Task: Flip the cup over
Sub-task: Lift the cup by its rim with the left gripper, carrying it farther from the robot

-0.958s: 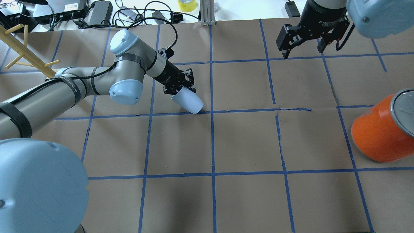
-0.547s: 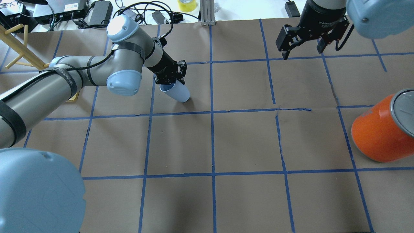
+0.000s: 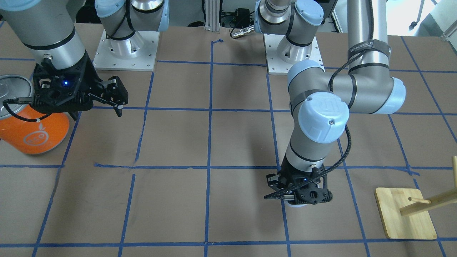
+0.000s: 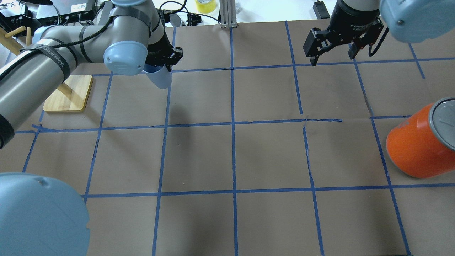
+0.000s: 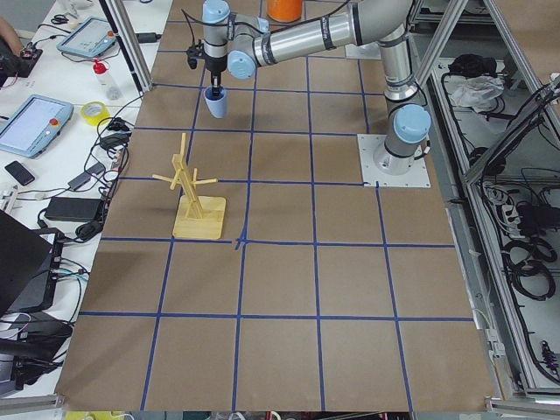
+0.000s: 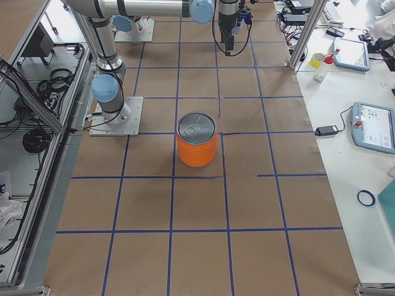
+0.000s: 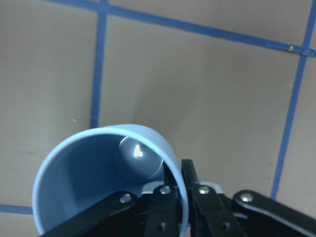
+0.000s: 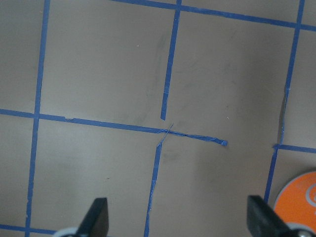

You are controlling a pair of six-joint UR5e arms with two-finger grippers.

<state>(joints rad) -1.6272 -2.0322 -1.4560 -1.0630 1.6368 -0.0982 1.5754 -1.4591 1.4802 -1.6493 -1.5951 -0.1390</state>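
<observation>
- Left gripper point(image 4: 159, 67): closed on the rim of the cup point(image 4: 158, 77). The wrist view shows one jaw inside the wall and one outside.
- The cup hangs mouth-up below the left gripper, base towards the table point(image 4: 270, 153). It is left of the grid's centre, near the wooden rack base point(image 4: 67, 94).
- Right gripper point(image 4: 333, 58): jaws spread, holding nothing, well apart from the cup and short of the orange can point(image 4: 416, 145).
- Judgement: the turn-over looks done. The step in hand is setting the cup down and letting go.
- To do it well:
  - Lower straight down with the cup's axis plumb.
  - Seat the whole base flat before opening.
  - Open only enough to clear the thin wall.
  - Withdraw vertically, so the inner jaw does not drag the rim.
- Risk, as a judgement: the cup looks light, so a tilted release or a sideways exit could tip it.
- Hard to make out: no view settles exactly how high the base hangs above the paper.
- Front-facing view: the gripper body covers nearly the whole cup, leaving only a pale sliver below it.
- Overhead view: the arm's joint hides part of the rim.
- Left wrist view: the lower edge cuts off the gripper's body, and the cup's own wall hides its underside.
</observation>
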